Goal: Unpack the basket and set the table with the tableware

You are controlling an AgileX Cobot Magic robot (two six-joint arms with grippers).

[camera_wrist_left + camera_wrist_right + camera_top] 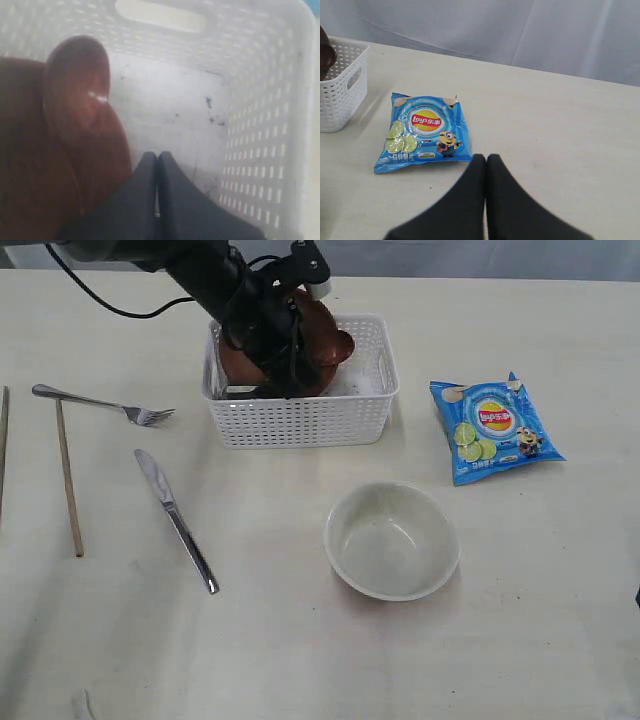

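table point(300, 660): pale cream; we see it whole only in the exterior view.
basket point(300, 425): white lattice, standing at the far middle of the table; the left wrist view best shows us its scuffed floor.
left gripper point(157, 155): down inside the basket; the exterior view hides its tips, but its wrist view shows the fingers pressed together with nothing between them.
right gripper point(486, 157): fingers closed on nothing, above bare table near the bag; we see it in its own view only.
plate point(325, 335): brown, tilted up inside the basket.
bowl point(392, 540): greenish-white, upright, in front of the basket.
chip bag point(495, 430): blue, flat, right of the basket.
chopsticks point(68, 475): far left, apart from each other.
knife point(175, 520): left of the bowl.
fork point(100, 403): left of the basket.
wooden spoon point(77, 85): in the basket, against the plate.
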